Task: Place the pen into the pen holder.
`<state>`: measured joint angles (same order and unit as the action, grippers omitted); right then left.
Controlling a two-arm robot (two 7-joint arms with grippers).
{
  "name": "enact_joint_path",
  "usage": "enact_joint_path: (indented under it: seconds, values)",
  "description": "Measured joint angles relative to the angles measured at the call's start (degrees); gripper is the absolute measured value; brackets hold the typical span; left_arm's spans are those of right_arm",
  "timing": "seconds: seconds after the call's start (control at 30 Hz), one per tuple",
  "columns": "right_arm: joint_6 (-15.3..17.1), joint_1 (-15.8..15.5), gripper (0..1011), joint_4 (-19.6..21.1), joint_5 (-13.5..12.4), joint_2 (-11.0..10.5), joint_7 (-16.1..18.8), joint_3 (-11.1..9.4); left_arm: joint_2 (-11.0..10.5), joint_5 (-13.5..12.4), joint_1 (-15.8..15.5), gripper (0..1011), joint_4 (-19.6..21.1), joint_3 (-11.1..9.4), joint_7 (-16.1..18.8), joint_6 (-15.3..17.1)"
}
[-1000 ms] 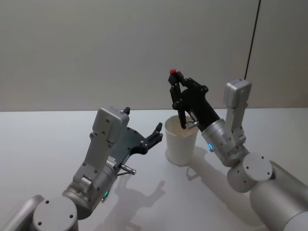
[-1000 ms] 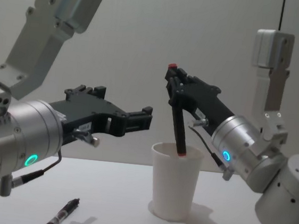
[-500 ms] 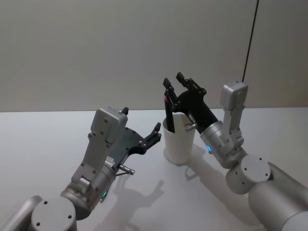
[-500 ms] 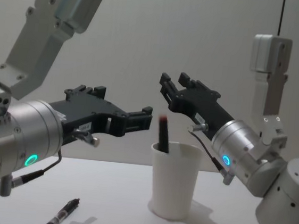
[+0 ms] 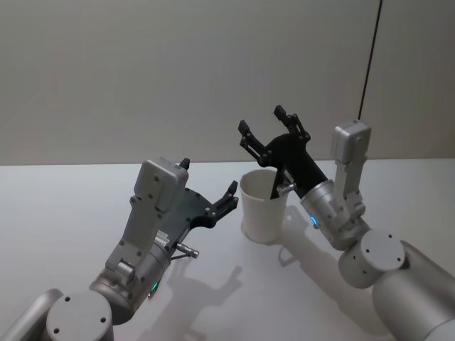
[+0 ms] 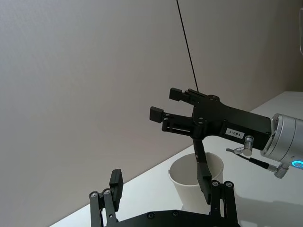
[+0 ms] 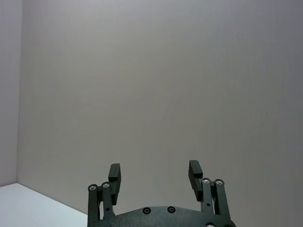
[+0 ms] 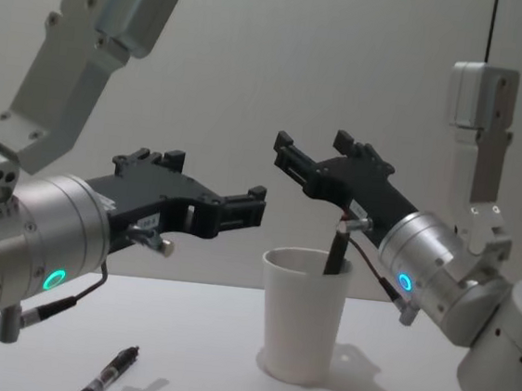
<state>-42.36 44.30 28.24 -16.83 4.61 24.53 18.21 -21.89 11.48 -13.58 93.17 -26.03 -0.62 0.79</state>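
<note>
The pen holder (image 5: pixel 263 209) (image 8: pixel 302 317) (image 6: pixel 187 184), a white paper cup, stands upright on the table. A dark pen (image 8: pixel 336 253) (image 6: pixel 202 163) stands inside it, leaning on the rim nearest my right arm. Just above the cup, my right gripper (image 5: pixel 263 122) (image 8: pixel 311 149) (image 7: pixel 154 170) (image 6: pixel 165 104) hangs open, holding nothing. To the cup's left my left gripper (image 5: pixel 210 181) (image 8: pixel 211 186) (image 6: pixel 166 187) hovers at about rim height, open and holding nothing.
A second dark pen (image 8: pixel 109 376) lies on the white table (image 5: pixel 71 213) near the front left. A thin black cable (image 5: pixel 366 71) runs down the grey wall behind the right arm.
The right gripper opened and let go of the pen, which dropped into the cup and tipped against the rim. The gripper then moved back a little. The left arm stayed put.
</note>
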Motion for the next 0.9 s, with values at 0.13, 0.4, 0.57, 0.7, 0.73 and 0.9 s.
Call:
enact_joint_path:
  seconds: [0.13,0.4,0.57,0.7,0.73,0.9]
  values:
    - [2.0,-1.5,956,3.2,0.8,-0.6,-0.7,-0.2,0.0,0.0,0.0,1002,0.0,0.0,0.0,0.0]
    - [8.4,-5.5,1002,12.5,2.5,-2.5,-2.5,-0.7,0.0,0.0,0.0,1000,0.0,0.0,0.0,0.0]
    - [14.3,-8.4,1002,19.6,3.3,-4.0,-3.7,-1.4,0.0,0.0,0.0,1000,0.0,0.0,0.0,0.0]
    - [17.6,-10.1,1002,23.6,3.5,-5.0,-4.2,-1.8,0.0,0.0,0.0,1000,0.0,0.0,0.0,0.0]
    - [19.5,-10.9,1002,25.5,3.6,-5.5,-4.5,-2.1,0.0,0.0,0.0,1000,0.0,0.0,0.0,0.0]
    - [25.3,-13.9,1002,32.5,3.7,-7.5,-5.5,-3.1,0.0,0.0,0.0,1002,0.0,0.0,0.0,0.0]
